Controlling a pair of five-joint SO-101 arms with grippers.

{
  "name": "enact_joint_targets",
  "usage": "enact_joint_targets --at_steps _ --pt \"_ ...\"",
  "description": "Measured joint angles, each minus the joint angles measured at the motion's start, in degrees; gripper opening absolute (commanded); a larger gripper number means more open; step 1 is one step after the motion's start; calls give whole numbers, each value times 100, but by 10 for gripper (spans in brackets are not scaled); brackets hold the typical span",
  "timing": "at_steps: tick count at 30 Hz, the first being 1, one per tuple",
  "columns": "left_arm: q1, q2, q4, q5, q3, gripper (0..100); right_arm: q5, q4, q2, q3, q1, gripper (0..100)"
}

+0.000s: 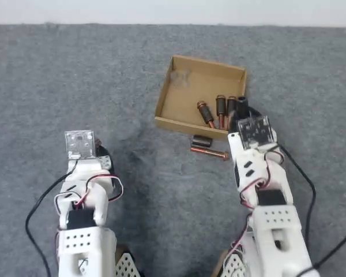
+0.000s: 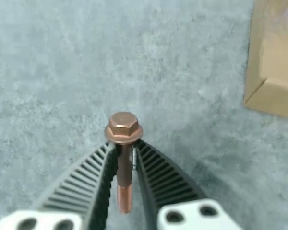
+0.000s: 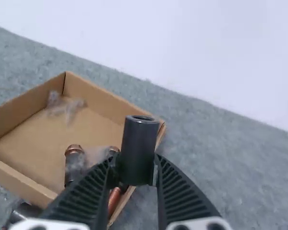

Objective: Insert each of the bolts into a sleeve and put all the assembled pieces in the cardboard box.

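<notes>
Two arms sit on the grey bench (image 1: 57, 75), with the cardboard box (image 1: 181, 95) at 12 o'clock. Right pincer (image 3: 133, 162) pinches a sleeve (image 3: 139, 143) upright, bore up, at the box's 4 o'clock corner. Left pincer (image 2: 124, 143) pinches a bolt (image 2: 124, 163), long axis along the fingers, head out front. The sleeve lies at its 3 o'clock, well apart. Three assembled pieces (image 1: 219, 109) are boxed. Loose sleeve (image 1: 200, 141) and loose bolt (image 1: 209, 152) lie just outside.

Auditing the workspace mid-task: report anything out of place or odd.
A copper hex-head bolt and a short black cylindrical sleeve lie loose, unjoined, on the grey carpet just outside the brown cardboard box. A crumpled clear scrap sits in its far corner.
</notes>
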Motion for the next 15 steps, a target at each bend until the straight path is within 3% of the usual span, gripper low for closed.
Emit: enact_joint_targets --at_steps 4,9,15 --pt "53 -659 598 0 0 12 -53 -615 659 -220 -35 7" --pt "149 -1284 1275 0 0 12 -703 -2110 1618 -273 -237 9" --pt "158 -1468 1389 0 0 12 -914 -3675 2866 -281 -598 9"
